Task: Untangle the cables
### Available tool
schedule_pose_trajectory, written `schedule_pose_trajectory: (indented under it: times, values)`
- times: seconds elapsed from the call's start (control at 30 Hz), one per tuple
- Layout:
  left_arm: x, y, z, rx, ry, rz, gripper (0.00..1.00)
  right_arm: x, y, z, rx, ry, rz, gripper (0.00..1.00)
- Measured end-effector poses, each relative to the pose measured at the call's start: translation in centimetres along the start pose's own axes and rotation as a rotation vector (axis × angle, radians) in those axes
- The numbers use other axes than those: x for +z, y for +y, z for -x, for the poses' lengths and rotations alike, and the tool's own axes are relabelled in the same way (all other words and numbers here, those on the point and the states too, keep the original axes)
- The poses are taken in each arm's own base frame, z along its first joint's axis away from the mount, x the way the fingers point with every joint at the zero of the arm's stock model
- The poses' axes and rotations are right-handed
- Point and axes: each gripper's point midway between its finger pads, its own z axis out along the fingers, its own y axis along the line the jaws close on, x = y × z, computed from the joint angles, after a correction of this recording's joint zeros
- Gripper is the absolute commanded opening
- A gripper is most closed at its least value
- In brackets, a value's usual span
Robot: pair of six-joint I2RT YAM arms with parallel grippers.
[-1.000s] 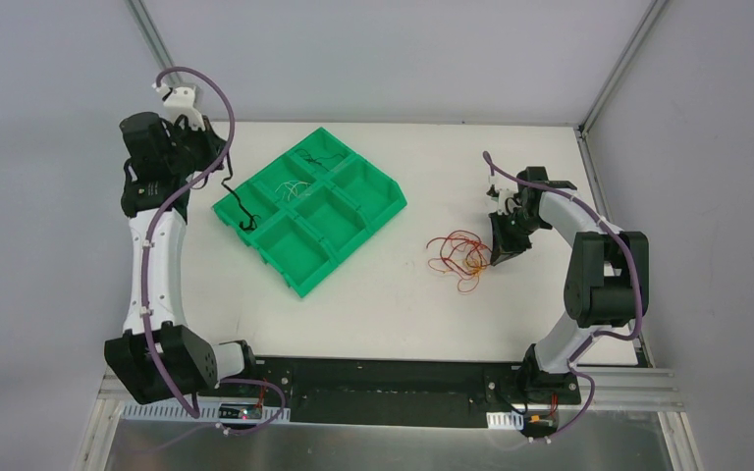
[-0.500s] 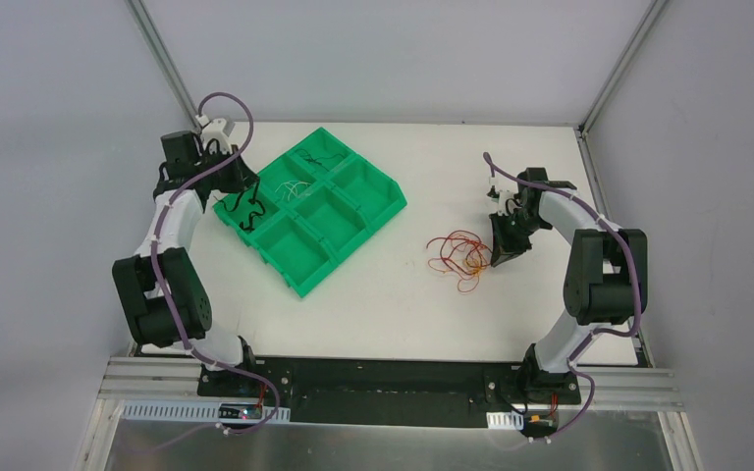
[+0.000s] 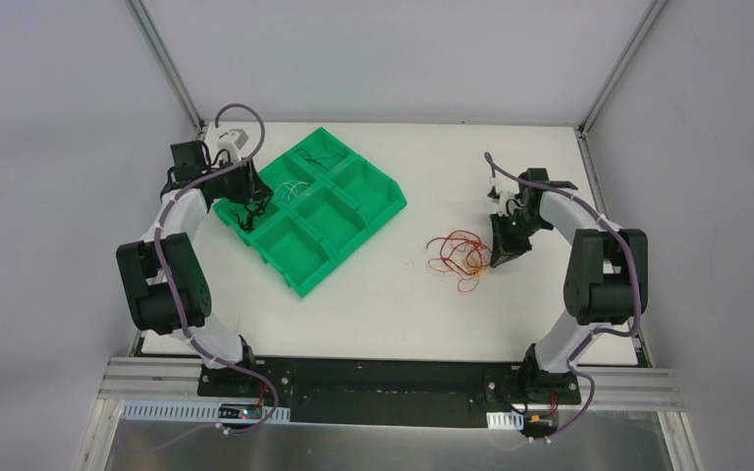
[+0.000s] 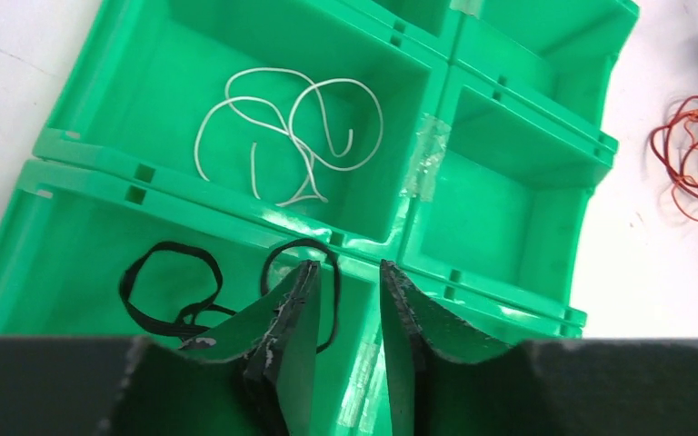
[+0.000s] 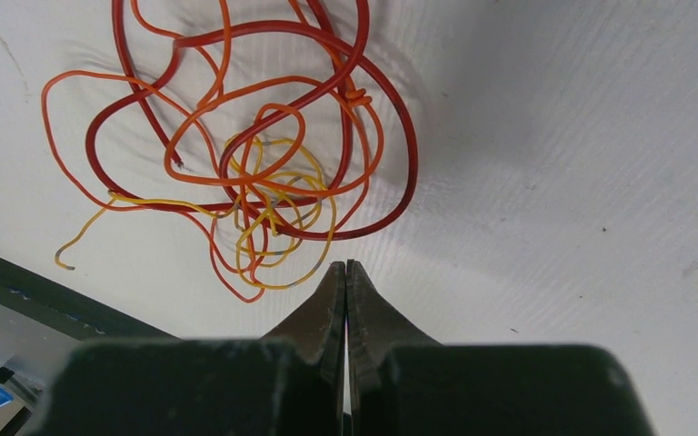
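A tangle of red, orange and yellow cables (image 3: 457,255) lies on the white table; it lies in the upper left of the right wrist view (image 5: 264,173). My right gripper (image 3: 502,257) (image 5: 346,265) is shut and empty, its tips just beside the tangle's edge. My left gripper (image 3: 252,208) (image 4: 347,265) is open over the green tray (image 3: 304,260). A black cable (image 4: 191,312) lies in the tray compartment under it, one loop curving round the left finger. A white cable (image 4: 293,145) lies loose in the neighbouring compartment.
The green tray (image 4: 509,182) has several compartments and sits tilted at the table's left middle. Another dark cable (image 3: 319,157) lies in a far compartment. The red tangle also shows at the right edge of the left wrist view (image 4: 695,154).
My left arm has swung right from the table's left side to above the tray, bringing the dangling black cable down into a compartment. The right arm has not moved.
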Motion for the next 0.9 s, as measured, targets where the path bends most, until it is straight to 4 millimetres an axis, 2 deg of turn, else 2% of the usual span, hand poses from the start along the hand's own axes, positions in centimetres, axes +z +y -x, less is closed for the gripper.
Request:
schedule_pose_trajectory:
  times: [0.1,0.17,0.23,0.37,0.43,0.5,0.57,0.6,0.63,0.73,0.8,0.9]
  values:
    - [-0.9,-0.7,0.3,0.019,-0.002,-0.007,0.62,0.0,0.4,-0.1,0.003,0.003,0.021,0.00]
    - [-2.0,-1.5,1.1,0.037,-0.016,-0.006,0.72,-0.1,0.8,-0.2,0.005,0.004,0.043,0.00]
    - [-3.5,-2.6,2.7,0.068,-0.053,-0.008,0.80,-0.3,1.5,-0.2,0.007,0.000,0.077,0.00]
    - [-6.5,-6.2,6.9,0.167,-0.155,-0.046,0.83,-1.9,4.2,0.1,0.001,-0.052,0.197,0.00]
    - [-7.1,-9.4,8.5,0.238,-0.191,-0.098,0.83,-3.4,5.9,0.4,-0.009,-0.095,0.264,0.00]
    - [-6.8,-13.4,9.1,0.301,-0.198,-0.174,0.82,-4.9,7.2,0.9,-0.024,-0.140,0.310,0.03]
    - [-5.7,-17.3,8.3,0.341,-0.171,-0.263,0.82,-6.4,8.0,1.4,-0.037,-0.187,0.322,0.25]
    - [-4.8,-19.5,7.5,0.352,-0.143,-0.312,0.82,-6.7,8.0,1.6,-0.033,-0.199,0.315,0.40]
    - [-3.8,-21.4,6.5,0.358,-0.111,-0.361,0.84,-6.9,7.7,1.8,-0.031,-0.209,0.287,0.48]
    - [-0.8,-26.1,2.9,0.349,0.015,-0.479,0.86,-6.5,6.3,2.0,0.005,-0.203,0.204,0.59]
    - [1.1,-28.0,0.6,0.325,0.098,-0.521,0.86,-5.9,5.2,2.2,0.033,-0.191,0.153,0.64]
    - [3.4,-29.5,-2.5,0.249,0.209,-0.547,0.85,-4.7,3.8,2.7,0.066,-0.178,0.093,0.73]
